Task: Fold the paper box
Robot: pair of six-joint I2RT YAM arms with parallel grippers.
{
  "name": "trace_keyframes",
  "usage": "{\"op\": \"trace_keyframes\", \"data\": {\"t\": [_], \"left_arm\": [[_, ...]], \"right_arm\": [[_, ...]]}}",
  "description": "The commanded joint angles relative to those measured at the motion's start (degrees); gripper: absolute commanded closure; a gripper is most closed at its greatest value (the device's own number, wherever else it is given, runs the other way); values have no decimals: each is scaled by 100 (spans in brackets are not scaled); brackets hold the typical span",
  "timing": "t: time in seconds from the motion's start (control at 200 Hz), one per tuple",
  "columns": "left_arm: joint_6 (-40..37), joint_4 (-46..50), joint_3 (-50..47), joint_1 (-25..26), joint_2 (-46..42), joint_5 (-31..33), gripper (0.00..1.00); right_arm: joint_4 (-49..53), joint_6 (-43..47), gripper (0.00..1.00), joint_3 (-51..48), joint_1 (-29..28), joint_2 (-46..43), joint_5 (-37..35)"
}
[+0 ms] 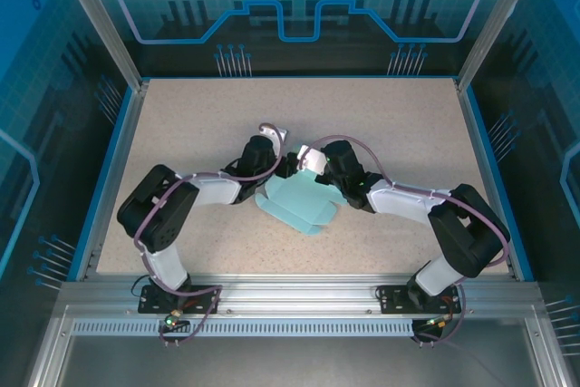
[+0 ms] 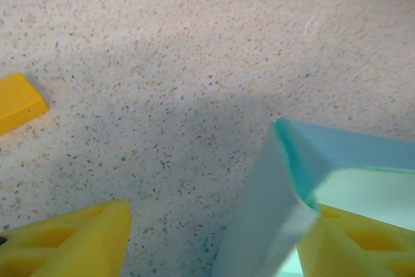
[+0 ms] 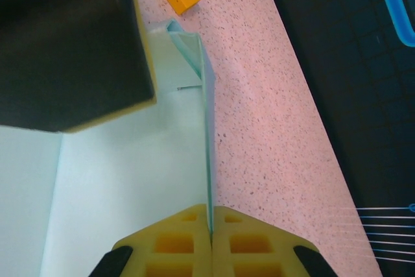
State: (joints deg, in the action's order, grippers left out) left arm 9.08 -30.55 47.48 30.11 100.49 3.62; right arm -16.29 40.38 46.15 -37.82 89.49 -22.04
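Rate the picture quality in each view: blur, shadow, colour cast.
Top external: sharp and evenly lit, the paper box clear between the arms. Left wrist: a broad soft shadow lies across the table, and the paper box's near lower edge smears out of focus. Right wrist: the table takes a pinkish cast, and the card edge is crisp.

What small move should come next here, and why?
Probably close the left gripper on the raised flap of the paper box: its fingers stand wide apart with the flap against one, while the right gripper is pinched shut on the upright wall.
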Motion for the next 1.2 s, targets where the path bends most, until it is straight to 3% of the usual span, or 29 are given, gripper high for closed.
{"op": "trace_keyframes", "data": {"t": [0.0, 0.155, 0.36, 0.84, 1.196], "left_arm": [[154, -279, -298, -156, -429, -447, 30], [713, -500, -605, -529, -786, -994, 29], [1563, -129, -288, -940, -832, -1688, 30], [2291, 1182, 1094, -992, -91, -2516, 28], [2412, 1259, 1462, -916, 586, -2925, 33]], "right_arm": [[-199, 336, 100, 184, 38, 102, -301], [-466, 567, 100, 141, 29, 139, -453], [-971, 1022, 100, -25, -56, 221, -630], [-1429, 1463, 100, -71, -147, 611, -606], [-1447, 1461, 100, -72, -185, 675, -593]]}}
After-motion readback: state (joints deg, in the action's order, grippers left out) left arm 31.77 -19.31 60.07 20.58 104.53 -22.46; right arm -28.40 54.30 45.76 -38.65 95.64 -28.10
